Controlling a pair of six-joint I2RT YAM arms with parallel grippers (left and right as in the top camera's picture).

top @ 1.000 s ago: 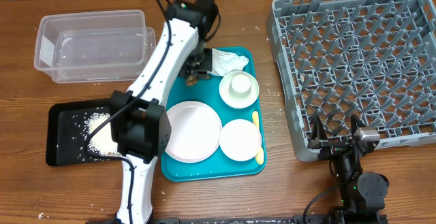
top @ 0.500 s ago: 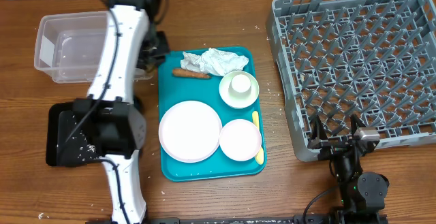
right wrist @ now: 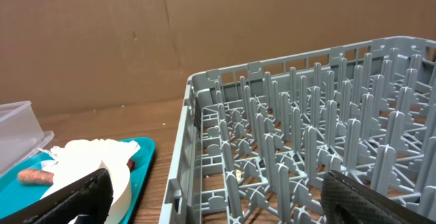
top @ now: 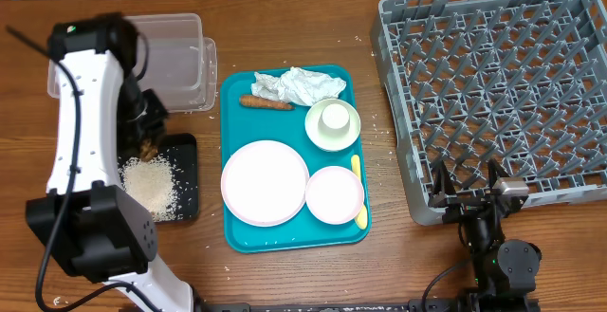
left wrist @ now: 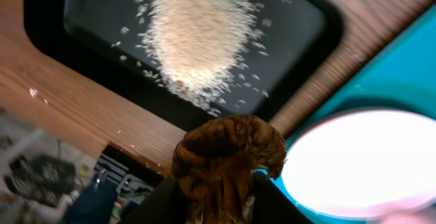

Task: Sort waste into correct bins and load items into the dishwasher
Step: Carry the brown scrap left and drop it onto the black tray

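Left claw (left wrist: 218, 186): clamped on lump (left wrist: 228, 149), hovering at the far end of black tray (top: 188, 174) by the left edge. Rice (top: 147, 184): lay piled in that tray. Tub (top: 180, 61), far-left corner: contents unclear. Teal tray (top: 237, 236), mid-tabletop, carried napkin (top: 302, 84), stick (top: 267, 102), bowl (top: 318, 134) holding cup (top: 334, 116), large plate (top: 266, 181), small plate (top: 334, 194), spoon (top: 358, 193). Rack (top: 503, 84), right edge: held nothing. Right claw (top: 467, 196), near edge: fingers apart, idle.

Progress, judged: early. Rice was binned, lump nearly; the other waste and all dishes remained.

Tabletop (top: 398, 265): brown wood, stray grains. Cardboard stood behind the far edge.
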